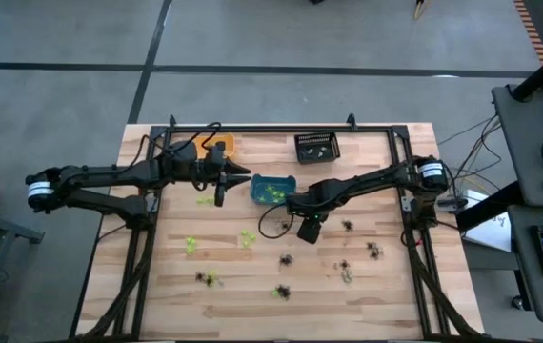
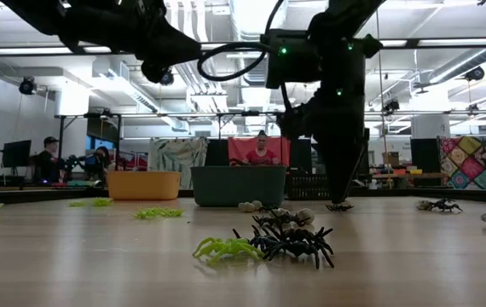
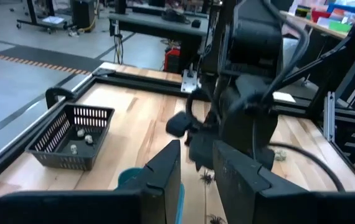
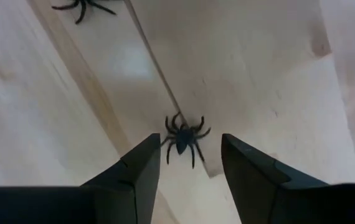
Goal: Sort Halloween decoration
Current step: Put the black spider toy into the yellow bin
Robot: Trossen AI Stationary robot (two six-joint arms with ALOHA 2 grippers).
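Sorting partly done: green spiders (image 1: 271, 193) in teal bin (image 1: 273, 179), pale pieces (image 3: 81, 138) in black basket (image 3: 71, 137). Remaining on table (image 1: 252, 286): green (image 1: 191, 245) and black spiders (image 1: 284, 259), scattered. Right gripper (image 4: 187, 163) lowered over one black spider (image 4: 183, 139), fingers spread, nothing grasped. Left gripper (image 3: 196, 177) raised near teal bin, fingers parted, empty.

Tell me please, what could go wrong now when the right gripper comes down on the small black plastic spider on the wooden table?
1. The right gripper stands open around the small black plastic spider, whose thin legs spread wide; the fingers may pinch only a leg and it may slip out.
2. The spider lies on a seam of the wooden table; the fingertips could scrape the boards.
3. The left gripper hangs beside the teal bin, so the arms may crowd there.
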